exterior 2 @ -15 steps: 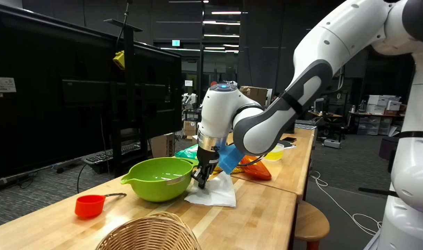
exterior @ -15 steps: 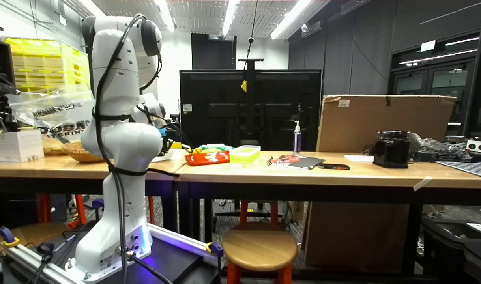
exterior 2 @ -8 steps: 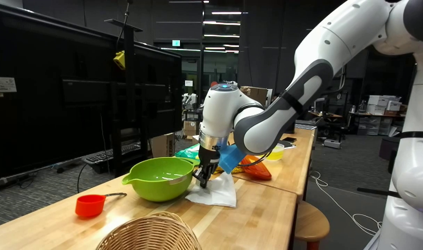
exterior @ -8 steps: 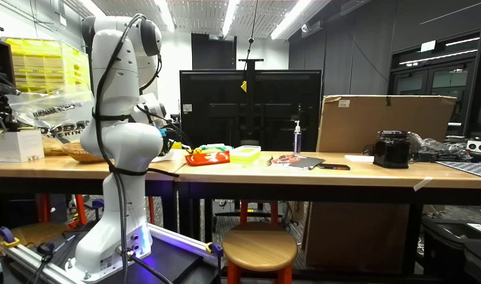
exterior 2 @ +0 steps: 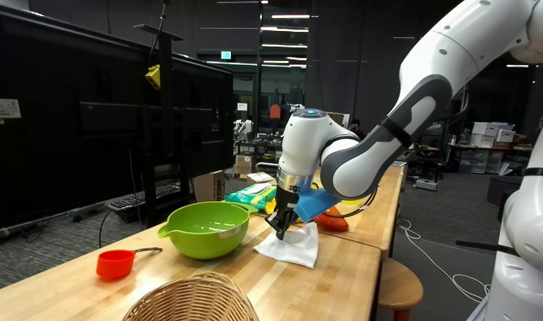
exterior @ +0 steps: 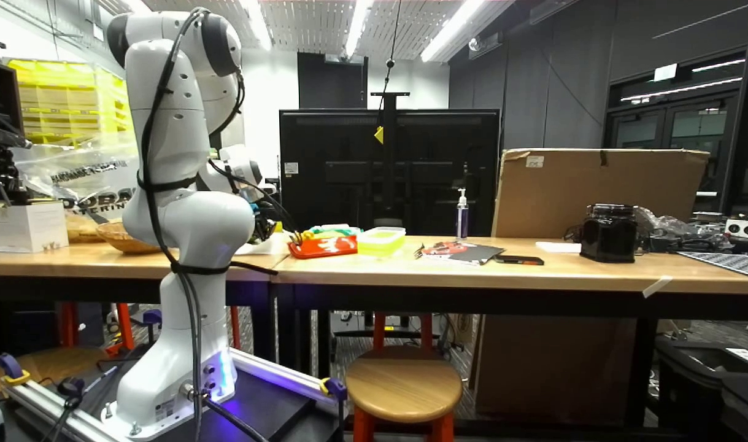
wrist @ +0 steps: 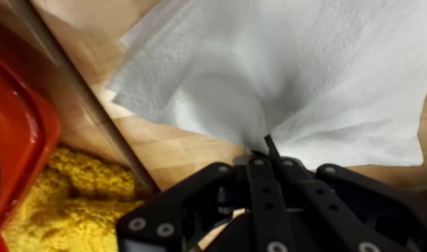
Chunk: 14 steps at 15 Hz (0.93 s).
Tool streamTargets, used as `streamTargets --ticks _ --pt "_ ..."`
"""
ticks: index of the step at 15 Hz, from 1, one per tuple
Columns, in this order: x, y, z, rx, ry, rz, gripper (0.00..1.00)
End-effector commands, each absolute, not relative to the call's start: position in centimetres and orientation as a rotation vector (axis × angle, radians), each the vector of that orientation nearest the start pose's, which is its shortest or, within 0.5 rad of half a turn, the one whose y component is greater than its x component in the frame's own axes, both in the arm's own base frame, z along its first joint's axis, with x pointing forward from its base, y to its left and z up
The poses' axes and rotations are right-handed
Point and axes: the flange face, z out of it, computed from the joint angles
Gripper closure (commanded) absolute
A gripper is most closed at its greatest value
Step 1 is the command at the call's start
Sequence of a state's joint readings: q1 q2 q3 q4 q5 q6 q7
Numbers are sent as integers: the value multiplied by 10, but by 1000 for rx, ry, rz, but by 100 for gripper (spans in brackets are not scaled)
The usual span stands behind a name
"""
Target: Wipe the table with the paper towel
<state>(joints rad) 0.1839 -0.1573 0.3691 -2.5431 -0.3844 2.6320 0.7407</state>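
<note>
The white paper towel (exterior 2: 290,253) lies spread and creased on the light wooden table (exterior 2: 338,272), to the right of the green bowl in an exterior view. My gripper (exterior 2: 281,232) points down at the towel. In the wrist view the black fingers (wrist: 266,148) are closed together on the edge of the towel (wrist: 315,80), which bunches up between the tips. The bare table top (wrist: 185,150) shows beside it. In an exterior view the arm mostly hides the gripper, and only a part of the towel shows above the table (exterior: 447,275).
A green bowl (exterior 2: 204,238), a red measuring cup (exterior 2: 115,264) and a wicker basket (exterior 2: 193,301) stand on the table. A red-orange case (exterior 2: 331,220) and yellow cloth (wrist: 90,206) lie close beyond the towel, across the table seam (wrist: 94,112). A large screen (exterior 2: 106,120) stands behind.
My gripper and the towel in it have moved to the right in an exterior view, away from the green bowl. The upper arm has shifted with it. The bowl, cup and basket have stayed.
</note>
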Motion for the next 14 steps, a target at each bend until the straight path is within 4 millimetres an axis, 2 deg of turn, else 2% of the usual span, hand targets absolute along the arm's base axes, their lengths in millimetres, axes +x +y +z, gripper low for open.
streamTargets --ticks 1,7,9,14 --pt "348 216 319 -3204 32 -505 100" --pt "316 193 318 -3162 286 -556 100" --pt "332 210 325 -3160 250 -547 100" --pt "329 226 319 -3164 79 -511 100"
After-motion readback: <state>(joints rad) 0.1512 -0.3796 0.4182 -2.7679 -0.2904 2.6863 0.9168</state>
